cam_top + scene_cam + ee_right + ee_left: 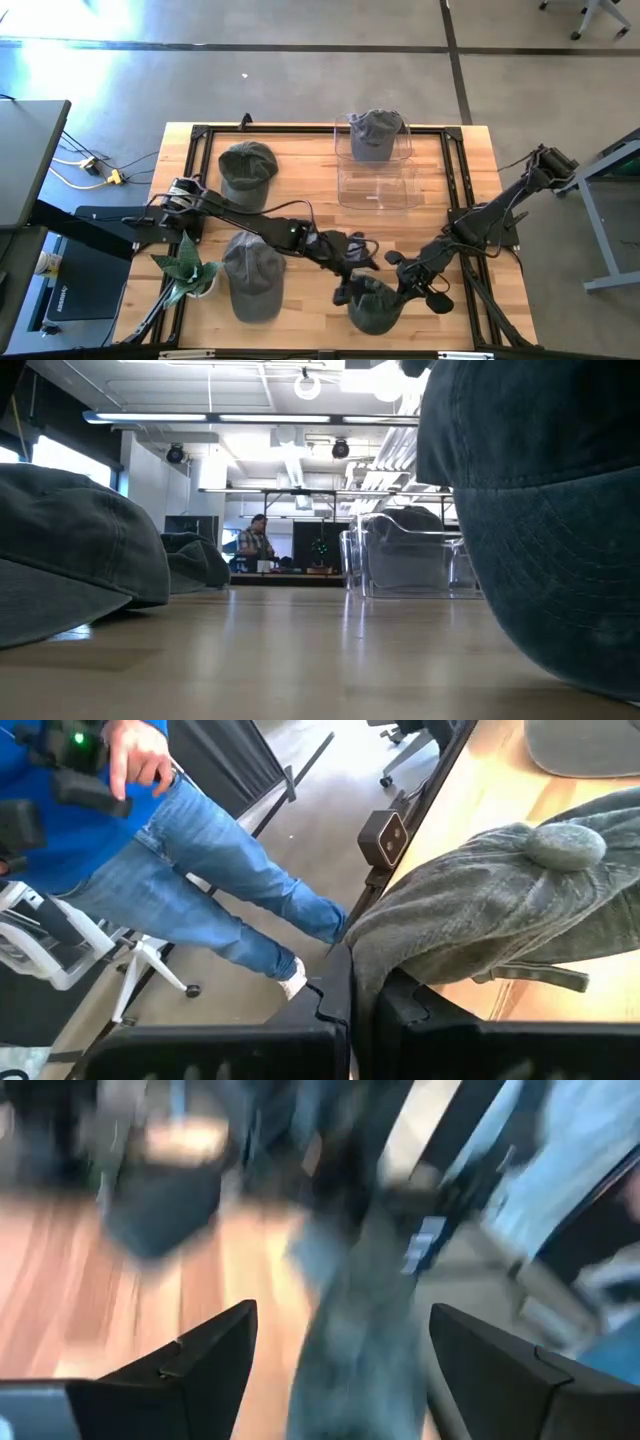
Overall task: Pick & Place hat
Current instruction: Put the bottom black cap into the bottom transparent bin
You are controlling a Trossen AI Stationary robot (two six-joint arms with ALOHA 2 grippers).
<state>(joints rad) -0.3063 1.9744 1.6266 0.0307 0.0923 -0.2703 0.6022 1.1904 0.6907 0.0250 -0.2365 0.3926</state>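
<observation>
Both arms meet at the near-edge grey cap (372,303): right gripper (365,982) clamps its fabric, left gripper (340,1350) is open beside it. The left is still moving in to grasp the cap; next likely calls for carrying it to the clear bin (378,188).

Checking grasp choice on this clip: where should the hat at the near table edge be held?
By the back of its crown, from the right. The hat lies crown-up, button on top, so only thin fabric of the crown fits between fingers. The right gripper is shut on it there; the left gripper is open beside it.
</observation>
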